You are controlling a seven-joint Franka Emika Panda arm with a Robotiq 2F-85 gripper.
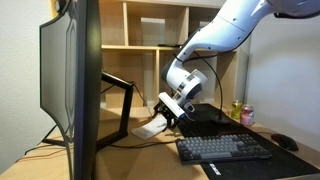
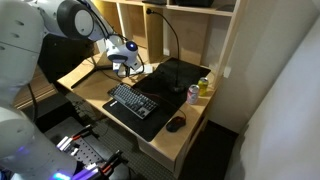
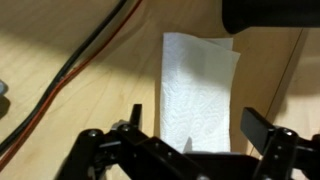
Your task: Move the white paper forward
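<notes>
The white paper [image 3: 200, 90] is a textured white sheet lying flat on the wooden desk [image 3: 60, 120]. In the wrist view it sits between my two spread fingers and runs under the gripper body. My gripper [image 3: 198, 125] is open, one finger on each side of the sheet, and I cannot tell whether they touch it. In an exterior view the paper [image 1: 148, 128] shows just left of the lowered gripper [image 1: 170, 110], behind the monitor. In an exterior view the gripper [image 2: 127, 68] hangs over the desk's far left; the paper is hard to make out there.
A black keyboard [image 1: 225, 148] on a dark mat [image 2: 160, 115] lies to the right, with a mouse [image 1: 285, 142] and cans [image 2: 193, 94] beyond. A large monitor [image 1: 70, 80] stands close in front. Cables [image 3: 70, 70] run across the desk beside the paper. Shelves [image 1: 150, 30] stand behind.
</notes>
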